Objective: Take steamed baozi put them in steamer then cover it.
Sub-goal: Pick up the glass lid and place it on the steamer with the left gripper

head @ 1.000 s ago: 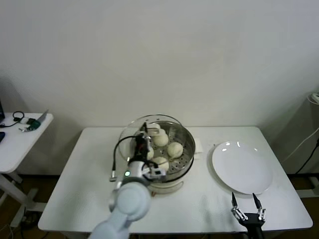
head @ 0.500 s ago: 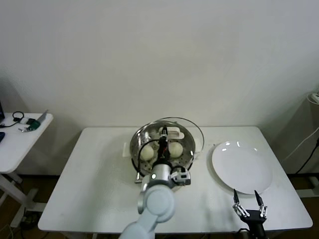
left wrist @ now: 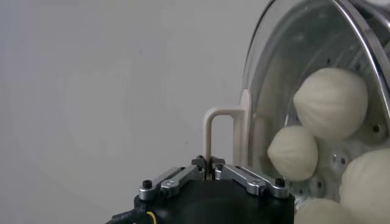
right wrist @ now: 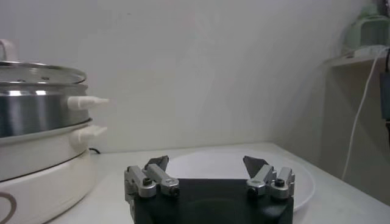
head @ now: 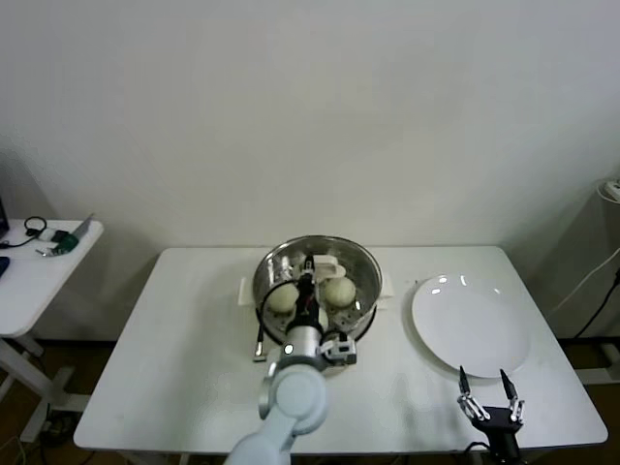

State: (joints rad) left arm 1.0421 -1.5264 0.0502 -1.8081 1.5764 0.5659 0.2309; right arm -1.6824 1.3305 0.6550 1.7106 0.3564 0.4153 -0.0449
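The round clear glass cover with its metal rim (head: 315, 276) sits over the round shiny stainless-steel steamer (head: 266, 291), which stands at the middle of the white worktop (head: 174, 358), toward its twelve o'clock edge. The left hand (head: 310, 266) is clenched on the cover's cream-white bar handle (left wrist: 222, 131); the left wrist view shows its two fingers pinching one upright leg of that bar from either side.

The relation that matters now is rim to rim. In the head view the cover's circle nearly matches the steamer's opening, and in the right wrist view its rim (right wrist: 42, 71) lies level on top of the steel wall, so I judge it seated or all but seated. The bar handle runs roughly from nine to three o'clock across the centre, crosswise to the left forearm.

Through the glass, the smooth cream-white steamed baozi (head: 338, 291) rest on the perforated tray; four can be made out in the left wrist view.

What remains, as I read it, is to let go and lift straight up.

The right hand (head: 492, 411) waits released, fingers spread, near the worktop's five o'clock corner, just beside the flat white plate (head: 470, 325), well apart from the steamer.
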